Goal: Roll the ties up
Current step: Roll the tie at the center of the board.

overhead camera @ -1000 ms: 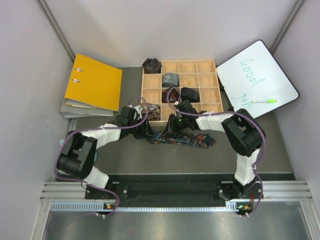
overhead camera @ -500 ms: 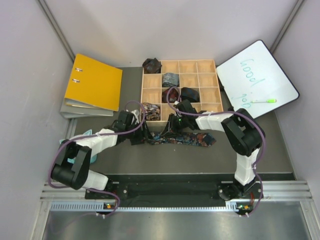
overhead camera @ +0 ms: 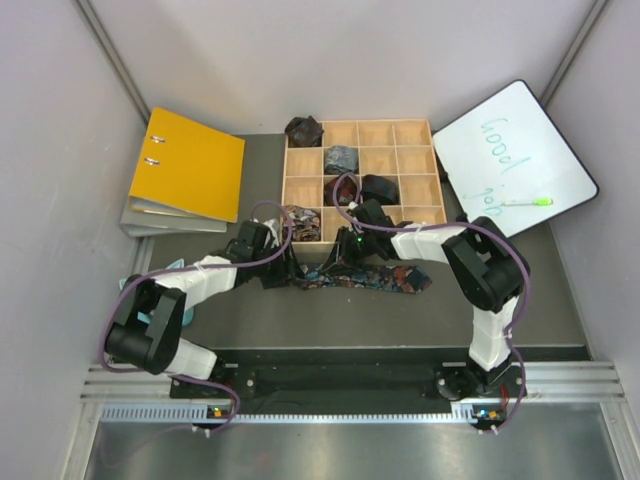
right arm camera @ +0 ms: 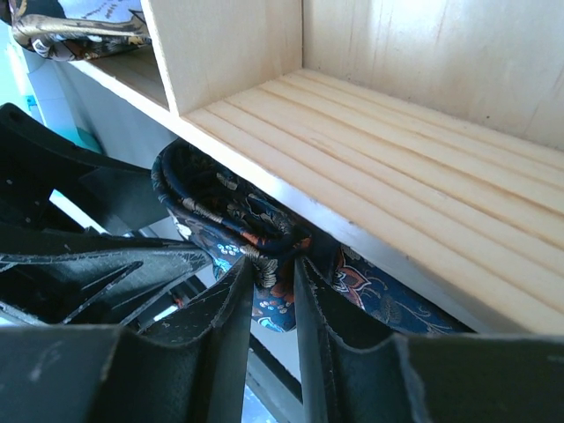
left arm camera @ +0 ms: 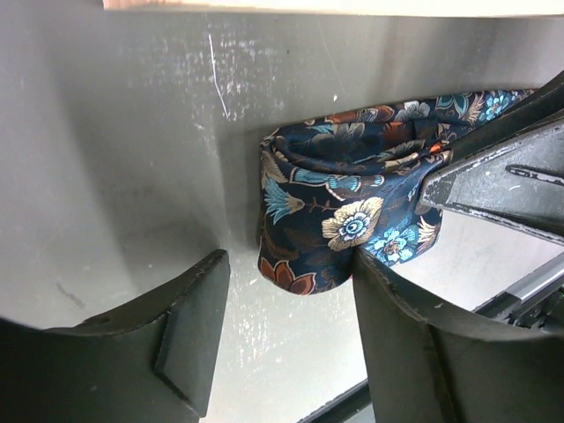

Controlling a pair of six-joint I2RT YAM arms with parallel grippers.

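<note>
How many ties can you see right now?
6. One dark floral tie lies on the table; five bundles sit in the wooden box: maroon back-left, grey-blue second row, dark red and black third row, brown-patterned front-left. The arms may hide more.

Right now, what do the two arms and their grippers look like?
The left arm and right arm have black joints, white link covers and purple cables along them. A green light glows near the right wrist. The left gripper and right gripper have black, scuffed fingers.

Sheeny woven cloth tie (left arm camera: 335,231), bare-wood box (right arm camera: 397,132), scuffed matt table (left arm camera: 132,132)
</note>
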